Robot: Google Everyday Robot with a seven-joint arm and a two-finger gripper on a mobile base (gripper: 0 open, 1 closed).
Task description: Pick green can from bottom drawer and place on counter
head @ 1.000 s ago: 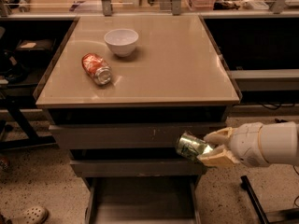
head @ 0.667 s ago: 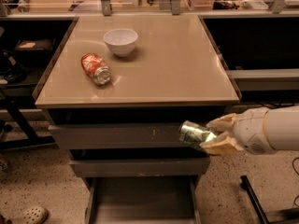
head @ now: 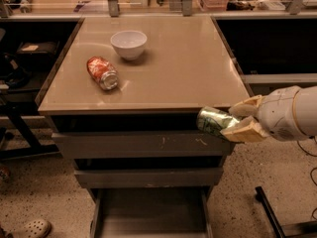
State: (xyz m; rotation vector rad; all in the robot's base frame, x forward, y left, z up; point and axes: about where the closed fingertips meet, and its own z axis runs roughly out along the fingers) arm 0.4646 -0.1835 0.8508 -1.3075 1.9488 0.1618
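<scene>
My gripper (head: 241, 118) comes in from the right and is shut on the green can (head: 214, 121), a dented dark green can held on its side. The can hangs in front of the cabinet's right front corner, just below the edge of the counter (head: 178, 63). The bottom drawer (head: 148, 214) stands pulled out at the foot of the cabinet, its grey floor showing and nothing lying on it.
A white bowl (head: 129, 44) and an orange-red can (head: 102, 73) lying on its side rest on the left half of the counter. Two grey upper drawers (head: 138, 145) are closed. A shoe (head: 30, 228) lies on the floor at lower left.
The gripper has carried the green can upward and slightly to the right, from beside the middle drawer to just under the counter's front edge.
</scene>
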